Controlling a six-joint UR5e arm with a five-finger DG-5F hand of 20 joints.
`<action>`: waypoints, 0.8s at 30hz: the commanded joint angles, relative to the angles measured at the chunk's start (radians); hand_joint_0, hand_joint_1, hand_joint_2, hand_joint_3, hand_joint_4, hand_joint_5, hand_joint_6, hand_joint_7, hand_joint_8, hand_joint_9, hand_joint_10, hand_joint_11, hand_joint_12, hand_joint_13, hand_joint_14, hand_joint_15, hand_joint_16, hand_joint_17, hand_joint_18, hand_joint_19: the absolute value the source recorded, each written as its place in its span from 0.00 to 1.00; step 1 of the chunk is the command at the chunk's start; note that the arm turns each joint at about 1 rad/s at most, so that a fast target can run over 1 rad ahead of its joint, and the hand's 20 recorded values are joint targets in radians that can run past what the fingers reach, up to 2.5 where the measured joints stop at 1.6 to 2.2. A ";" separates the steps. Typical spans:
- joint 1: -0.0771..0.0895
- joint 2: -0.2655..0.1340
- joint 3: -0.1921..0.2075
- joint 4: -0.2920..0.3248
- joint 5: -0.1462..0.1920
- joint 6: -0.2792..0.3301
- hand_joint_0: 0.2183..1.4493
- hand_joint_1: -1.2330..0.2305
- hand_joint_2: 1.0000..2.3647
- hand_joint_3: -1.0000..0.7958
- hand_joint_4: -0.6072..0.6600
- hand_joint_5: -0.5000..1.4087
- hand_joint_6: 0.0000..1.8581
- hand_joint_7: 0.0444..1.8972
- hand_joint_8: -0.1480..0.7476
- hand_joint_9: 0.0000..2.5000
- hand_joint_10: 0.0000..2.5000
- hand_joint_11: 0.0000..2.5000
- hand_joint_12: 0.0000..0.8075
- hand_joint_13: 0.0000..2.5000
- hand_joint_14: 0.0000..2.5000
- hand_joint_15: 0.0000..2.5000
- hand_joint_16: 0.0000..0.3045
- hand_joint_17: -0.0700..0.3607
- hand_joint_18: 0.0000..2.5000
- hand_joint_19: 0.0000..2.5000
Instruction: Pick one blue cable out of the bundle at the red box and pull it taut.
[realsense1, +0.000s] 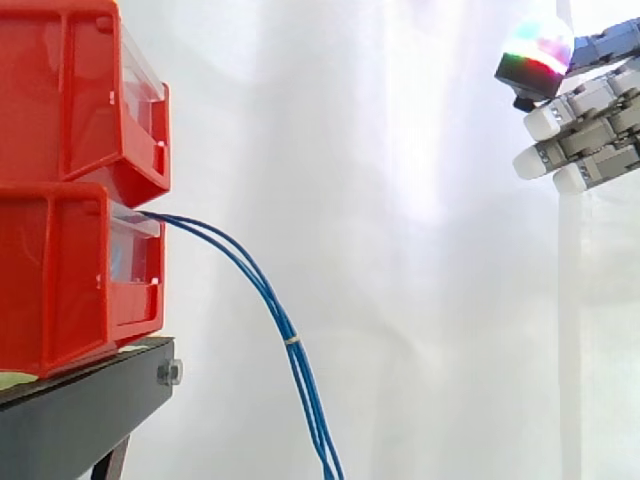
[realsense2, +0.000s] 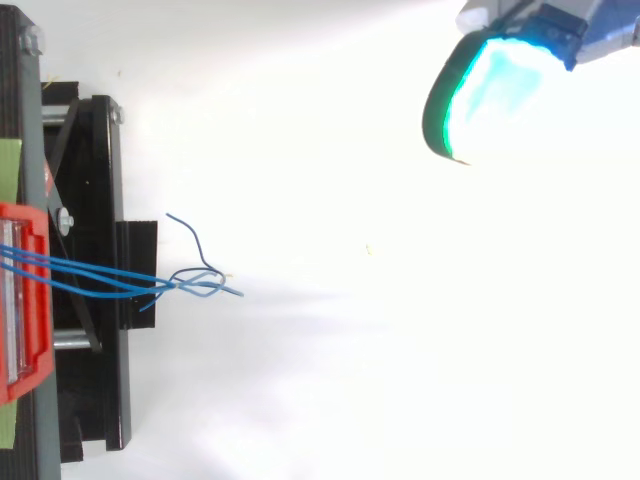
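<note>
From the side I see two red boxes stacked at the left edge, on a black stand (realsense1: 70, 425), with a white curtain (realsense1: 400, 250) behind everything. The upper red box (realsense1: 70, 90) sits directly on the lower red box (realsense1: 60, 285). A thin bundle of blue cables (realsense1: 268, 295) comes out at the top front of the lower box, just under the upper one. It arcs to the right, then hangs slack and runs down past the bottom edge of the view. Partway down, a pale band (realsense1: 292, 340) wraps the strands together.

The hand (realsense1: 600, 125) is at the upper right, high above the cables and well apart from them. Its fingers reach toward the left, fairly straight and relaxed, and they grasp nothing. Most of its pads (realsense1: 545, 122) are plain white. The topmost one glows in mixed green, red and cyan.

From above, the lower red box (realsense2: 35, 370) is at the left edge, over the black stand (realsense2: 100, 200). The blue cables (realsense2: 100, 275) run from it to the right and stop a little past the stand. There the strands cross and fan out, and one loose end curls away toward the top of the view. The hand (realsense2: 485, 95) is in the top right corner, showing a large cyan and green pad, far from the cable ends.
</note>
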 joint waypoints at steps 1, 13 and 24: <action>0.000 0.000 0.000 0.000 0.000 0.000 0.20 0.52 0.00 0.28 0.71 0.15 0.27 0.40 0.57 0.18 0.00 0.09 0.50 0.05 0.00 0.04 0.23 0.52 0.01 0.06; 0.006 0.000 0.000 -0.003 0.000 -0.005 0.21 0.48 0.00 0.28 0.72 0.16 0.27 0.39 0.57 0.20 0.00 0.09 0.50 0.08 0.00 0.03 0.22 0.52 0.05 0.06; 0.011 0.000 -0.002 -0.003 -0.003 -0.035 0.22 0.48 0.00 0.28 0.73 0.16 0.27 0.39 0.57 0.21 0.00 0.09 0.50 0.09 0.00 0.03 0.22 0.51 0.08 0.08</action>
